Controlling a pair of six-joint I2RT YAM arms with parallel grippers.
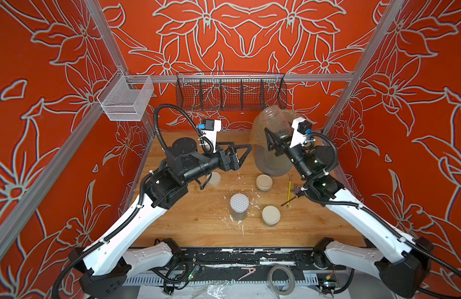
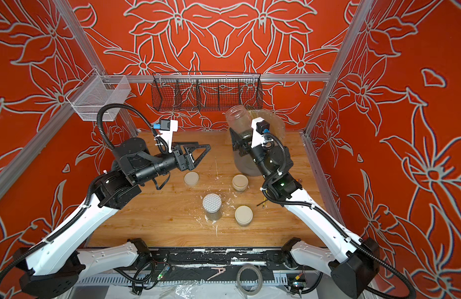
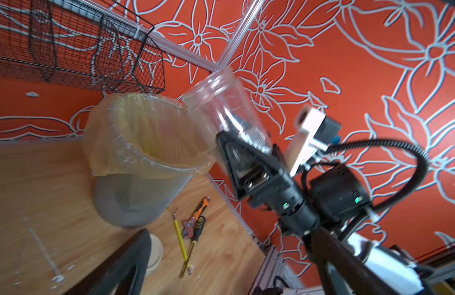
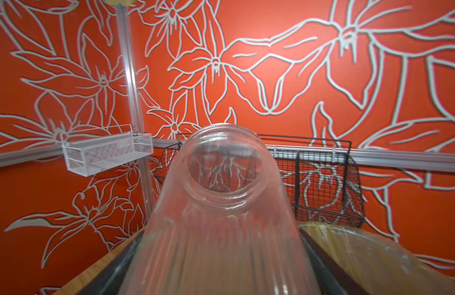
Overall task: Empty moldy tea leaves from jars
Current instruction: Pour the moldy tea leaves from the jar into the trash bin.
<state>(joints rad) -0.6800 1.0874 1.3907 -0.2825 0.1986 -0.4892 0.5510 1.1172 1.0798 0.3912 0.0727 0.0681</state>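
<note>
1. Wooden tabletop [image 1: 198,233]: level and serviceable.
2. Grey mesh bin with a yellowish plastic liner [image 3: 134,201]: upright at 1 o'clock on the table, with the liner loose and bulging over the rim. Judgement: the slack liner could catch a jar lip, so the pour should clear it.
3. Right gripper [image 1: 280,137]: raised at the bin and clamped on a clear cylindrical lidless jar [image 2: 237,116], low down near its base. Left gripper [image 1: 242,144]: jaws spread wide with nothing between them, hovering at 11 o'clock, apart from the bin.
4. Held jar: tilted, with its mouth upward and toward 11 o'clock. Whether the mouth lies over the bin's opening cannot be told. Judgement: bring the mouth over the opening first, then roll the wrist fully over. A grip this low leaves a long overhang, so the clamp should be kept firm.
5. Three lidded clear jars stand mid-table: one has a white dotted lid [image 1: 239,207] and two have cream lids [image 1: 264,182] [image 1: 270,216]. Judged not yet emptied.
6. Loose round cream lid [image 2: 191,178]: lies flat at 9 o'clock of that group.
7. Tea leaves: none show in the held jar.
8. White flakes [image 3: 58,278]: scattered on the wood. They are not the task's matter.
</note>
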